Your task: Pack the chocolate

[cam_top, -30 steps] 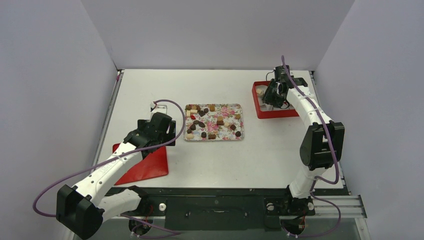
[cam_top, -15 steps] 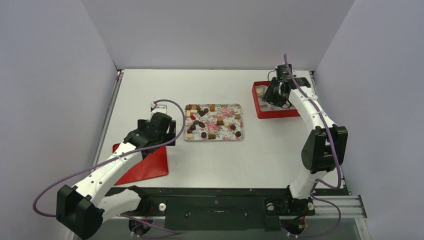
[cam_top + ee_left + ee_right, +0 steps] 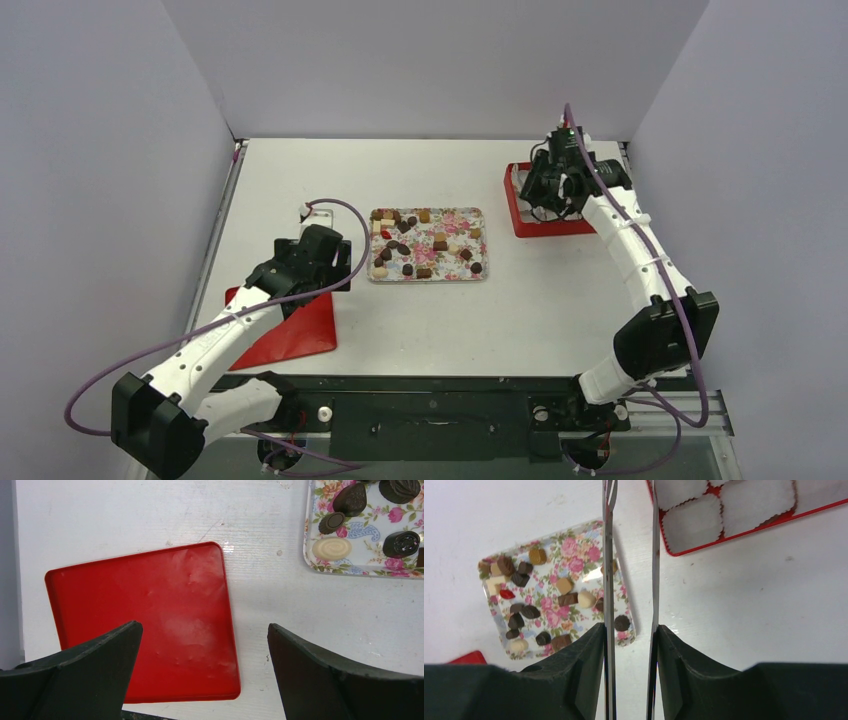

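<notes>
The chocolate lies scattered as dark, tan and cream pieces on a flower-patterned tray at mid-table. It also shows in the right wrist view as chocolate and at the top right of the left wrist view as chocolate. My right gripper hovers over a red box at the back right. Its jaws are shut on metal tweezers, whose two blades stand apart with nothing between them; their tips run out of view. My left gripper is open and empty above a red lid.
The red box holds white paper cups. The red lid lies flat at the near left, partly under my left arm. The flowered tray sits between the two arms. Walls close the table on three sides.
My right arm swung its elbow out toward the near right, and the gripper with the tweezers shifted slightly right over the red box. The left arm stayed still.
</notes>
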Motion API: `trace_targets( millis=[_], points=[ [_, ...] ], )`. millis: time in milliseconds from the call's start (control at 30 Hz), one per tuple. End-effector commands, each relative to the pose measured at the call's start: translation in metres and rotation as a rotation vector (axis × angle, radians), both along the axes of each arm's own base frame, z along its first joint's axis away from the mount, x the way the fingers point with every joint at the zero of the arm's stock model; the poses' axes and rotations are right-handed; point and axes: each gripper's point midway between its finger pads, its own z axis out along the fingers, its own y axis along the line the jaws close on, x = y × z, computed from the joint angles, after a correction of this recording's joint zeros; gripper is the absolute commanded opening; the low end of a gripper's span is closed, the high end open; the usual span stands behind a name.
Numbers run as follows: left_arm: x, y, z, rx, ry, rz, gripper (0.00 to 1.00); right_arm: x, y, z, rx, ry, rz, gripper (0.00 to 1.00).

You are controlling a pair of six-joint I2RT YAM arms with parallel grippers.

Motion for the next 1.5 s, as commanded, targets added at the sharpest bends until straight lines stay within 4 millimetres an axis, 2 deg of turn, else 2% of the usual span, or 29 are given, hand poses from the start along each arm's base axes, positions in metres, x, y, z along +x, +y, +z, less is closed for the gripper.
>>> trace_targets(
  millis=[0, 67, 267, 600, 967, 1167, 1467],
  points=[
    [0.009, -0.002, 0.017, -0.03, -0.066, 0.004, 0.96, -0.022, 0.026, 0.028, -0.033, -0.062, 0.084, 0.37],
    [0.009, -0.001, 0.018, -0.03, -0.067, 0.005, 0.96, -0.034, 0.045, 0.027, -0.03, -0.057, 0.134, 0.37],
    [0.009, 0.0, 0.018, -0.033, -0.069, 0.011, 0.96, -0.063, 0.08, 0.008, -0.046, -0.02, 0.23, 0.37],
    [0.008, 0.001, 0.018, -0.033, -0.069, 0.011, 0.96, -0.096, 0.115, -0.04, -0.075, 0.076, 0.33, 0.36],
    [0.008, 0.002, 0.018, -0.029, -0.068, 0.018, 0.96, -0.138, 0.174, -0.06, -0.07, 0.12, 0.492, 0.37],
    [0.007, 0.003, 0.019, -0.031, -0.073, 0.018, 0.96, -0.151, 0.189, -0.075, -0.093, 0.157, 0.534, 0.39],
    [0.006, 0.003, 0.02, -0.035, -0.077, 0.019, 0.97, -0.154, 0.196, -0.081, -0.121, 0.166, 0.546, 0.39]
  ],
)
